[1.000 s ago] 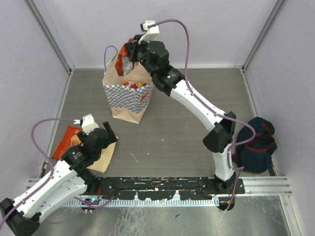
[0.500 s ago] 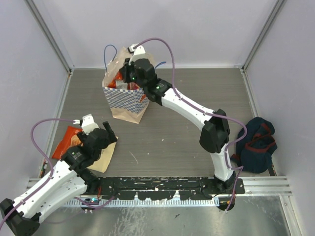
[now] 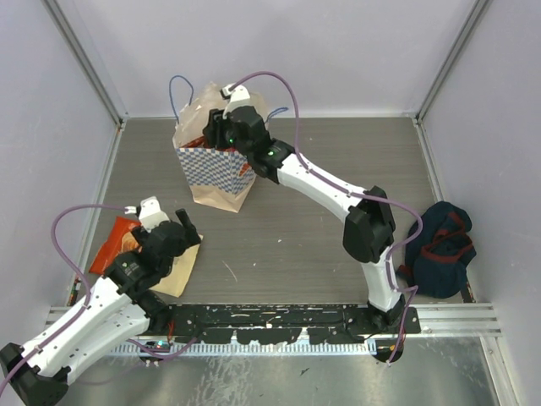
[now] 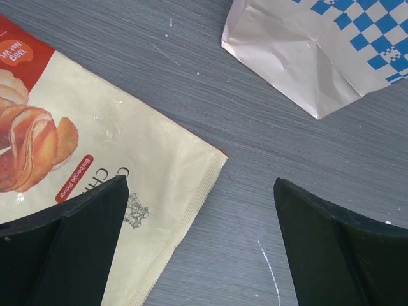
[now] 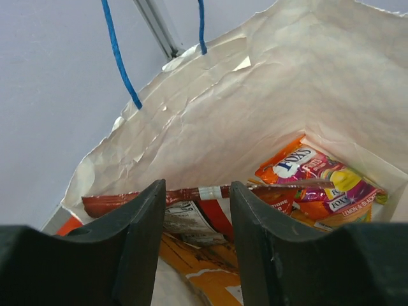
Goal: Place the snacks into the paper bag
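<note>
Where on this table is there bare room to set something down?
Widest bare patch: table centre, between paper bag, right arm and cream chip packet. Also the far right corner, behind the navy cloth bag. Crowded: near left, left arm over that packet and an orange packet.

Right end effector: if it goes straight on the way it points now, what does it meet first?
Most likely the red snack packet lying across the inside of the paper bag, just past the open right end effector; the depth is hard to judge.
</note>
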Robot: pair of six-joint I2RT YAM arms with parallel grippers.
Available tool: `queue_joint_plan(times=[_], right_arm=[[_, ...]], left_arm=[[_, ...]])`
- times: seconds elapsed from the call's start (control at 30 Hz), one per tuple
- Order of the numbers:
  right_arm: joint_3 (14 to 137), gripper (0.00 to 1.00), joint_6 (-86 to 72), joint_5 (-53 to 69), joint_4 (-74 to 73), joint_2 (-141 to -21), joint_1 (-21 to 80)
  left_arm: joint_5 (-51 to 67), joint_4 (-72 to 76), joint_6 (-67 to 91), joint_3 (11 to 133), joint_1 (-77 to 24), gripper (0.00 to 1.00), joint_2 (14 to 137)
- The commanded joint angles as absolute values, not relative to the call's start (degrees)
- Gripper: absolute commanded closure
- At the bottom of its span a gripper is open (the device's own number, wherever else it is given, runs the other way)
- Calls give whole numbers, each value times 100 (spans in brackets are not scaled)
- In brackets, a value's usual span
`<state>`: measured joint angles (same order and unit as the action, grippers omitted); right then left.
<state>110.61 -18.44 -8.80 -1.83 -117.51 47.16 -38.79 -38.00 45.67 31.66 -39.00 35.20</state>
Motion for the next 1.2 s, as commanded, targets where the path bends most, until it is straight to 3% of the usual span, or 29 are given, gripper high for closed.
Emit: queue_joint_plan(times=[0.0, 0.27, 0.5, 0.8, 1.0, 1.17], right_arm=[[10936, 50, -1556, -1004, 162, -10835, 4832], [9964, 49, -1345, -852, 223, -9639, 5187], [7821, 44, -1727, -928, 1131, -8232, 5203], [6079, 43, -2044, -1139, 1745, -7045, 5203], [5404, 42, -2065, -1436, 1932, -6474, 5203], [5027, 39, -1991, -1664, 1981, -6217, 5195]], left_arm=[[-4072, -3679, 4612, 3217, -3915, 2, 3448], [-4201, -3932, 4940, 3362, -3919, 2, 3562], [-4489, -4614, 5946, 3235, -3904, 2, 3265], [-5107, -7456, 8829, 3434, -3888, 2, 2682], [-5074, -8328, 10404, 3228, -3887, 2, 2449], [-4846, -8398, 10998, 3173, -3885, 2, 2951]])
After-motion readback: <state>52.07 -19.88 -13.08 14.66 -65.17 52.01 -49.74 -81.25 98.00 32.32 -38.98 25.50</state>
